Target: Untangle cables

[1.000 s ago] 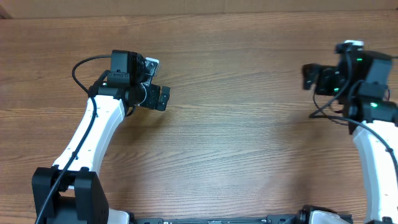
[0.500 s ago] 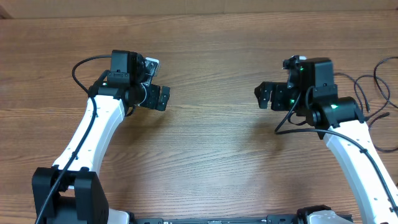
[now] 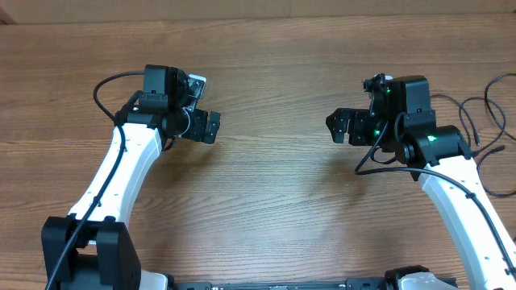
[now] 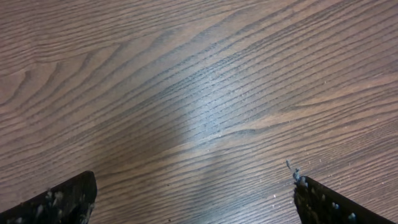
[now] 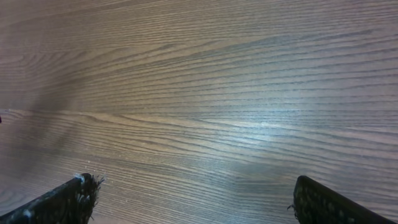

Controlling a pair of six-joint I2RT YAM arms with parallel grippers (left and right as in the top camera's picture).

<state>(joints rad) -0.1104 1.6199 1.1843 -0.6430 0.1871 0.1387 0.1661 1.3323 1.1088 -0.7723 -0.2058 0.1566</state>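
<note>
Cables: loose thin black strands on worktop, right edge of overhead frame, beside right arm, touched by neither claw. Left claw: mid-left, spread wide, gripping nothing, above wood grain. Right claw: right of centre, spread wide, empty.

**Thin black cables, loose on the desk**
The cables lie flat on the desk as slack, crossing loops and strands. They are well behind the right tool, apart from it, and run off the overhead view's edge. Their plug ends are too small to make out.
</note>
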